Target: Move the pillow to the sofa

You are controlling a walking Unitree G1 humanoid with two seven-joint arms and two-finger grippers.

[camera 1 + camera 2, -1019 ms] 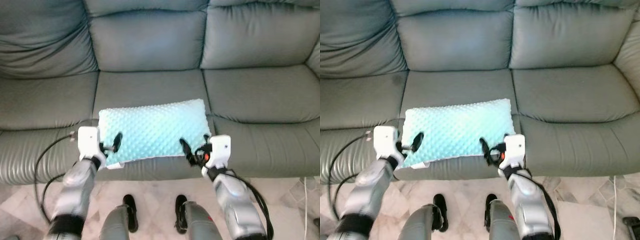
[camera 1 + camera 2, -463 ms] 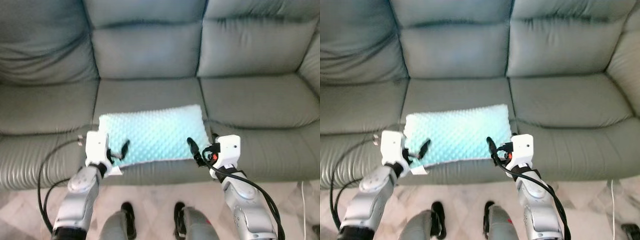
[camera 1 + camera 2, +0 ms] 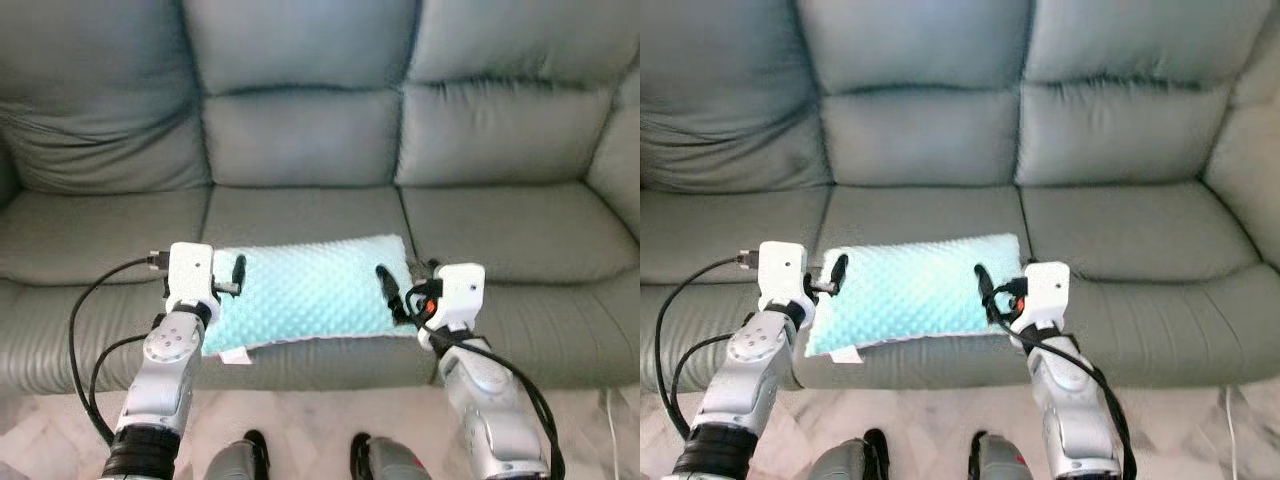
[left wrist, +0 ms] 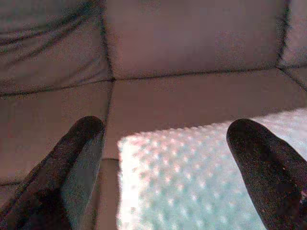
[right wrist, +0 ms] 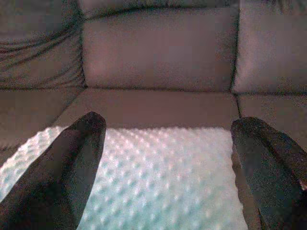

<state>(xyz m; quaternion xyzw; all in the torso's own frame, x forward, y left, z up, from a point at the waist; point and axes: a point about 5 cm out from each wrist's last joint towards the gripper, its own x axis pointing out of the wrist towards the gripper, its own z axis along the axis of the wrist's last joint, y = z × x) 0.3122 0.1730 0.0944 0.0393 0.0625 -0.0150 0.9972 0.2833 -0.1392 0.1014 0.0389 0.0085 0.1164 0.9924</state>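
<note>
A light turquoise dotted pillow (image 3: 310,290) lies flat on the front of the grey sofa's middle seat (image 3: 300,205), its white tag hanging at the front left corner. My left gripper (image 3: 228,283) hovers open at the pillow's left end, with its fingers (image 4: 81,158) spread wide over the pillow (image 4: 192,177). At the pillow's right end my right gripper (image 3: 398,293) is also open. Its fingers (image 5: 76,163) stand far apart above the dotted surface (image 5: 158,172). Neither gripper is closed on the pillow.
The sofa's back cushions (image 3: 300,130) rise behind the pillow, with seats to the left (image 3: 90,240) and right (image 3: 520,230). Black cables (image 3: 85,330) loop from my left arm. Pale tiled floor (image 3: 300,430) lies under the sofa's front edge, where my feet (image 3: 250,445) stand.
The camera has shifted, so the sofa sits lower in view. Both open grippers moved higher above the pillow's two ends. The pillow stays on the middle seat.
</note>
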